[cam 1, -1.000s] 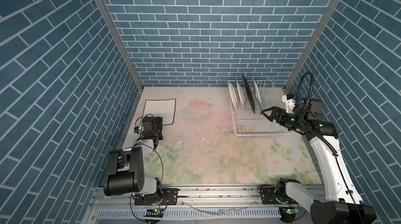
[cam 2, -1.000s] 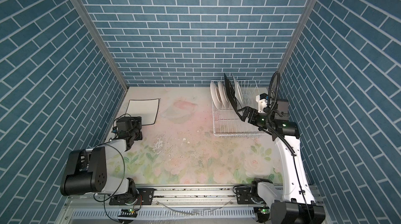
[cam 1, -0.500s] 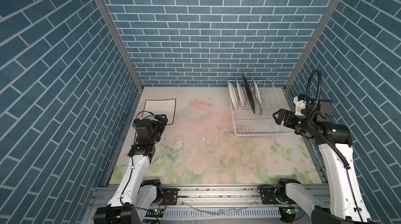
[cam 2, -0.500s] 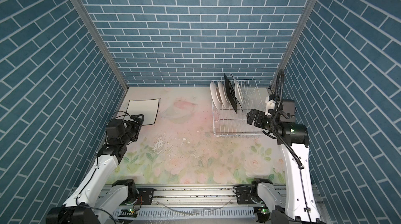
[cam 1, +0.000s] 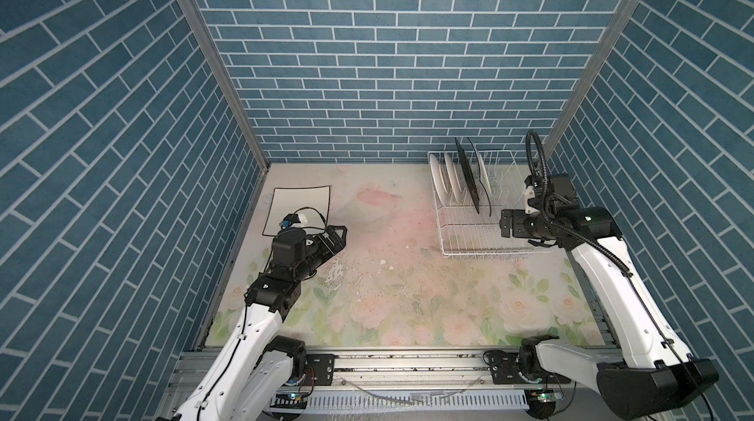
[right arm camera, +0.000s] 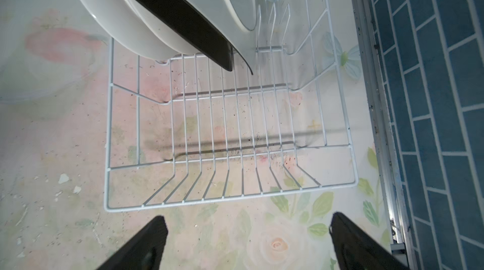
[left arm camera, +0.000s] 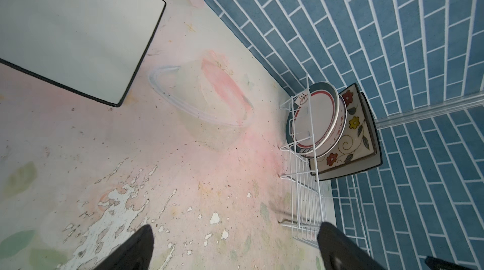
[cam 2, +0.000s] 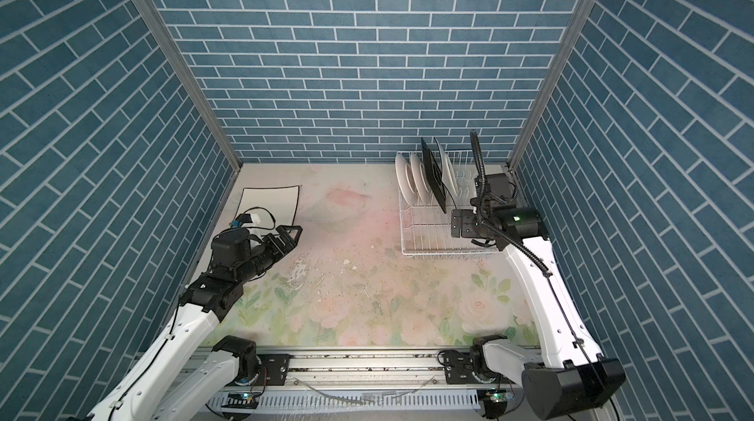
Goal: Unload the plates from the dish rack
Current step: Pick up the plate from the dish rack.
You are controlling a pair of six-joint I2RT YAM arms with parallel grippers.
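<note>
While upright and close-packed, five plates (cam 1: pixel 450 178) in dish rack (cam 1: pixel 481 253).

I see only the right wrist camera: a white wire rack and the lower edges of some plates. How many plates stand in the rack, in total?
Observer: Five plates stand on edge, close together, at the far end of the rack.
Operator: Is one of them decorated? Here I see only white and black.
Observer: Yes. In the left wrist view a square plate shows coloured flowers on its face.
Operator: Is any plate out of the rack?
Observer: One. A square white plate with a black rim lies flat at the back left of the table.
</note>
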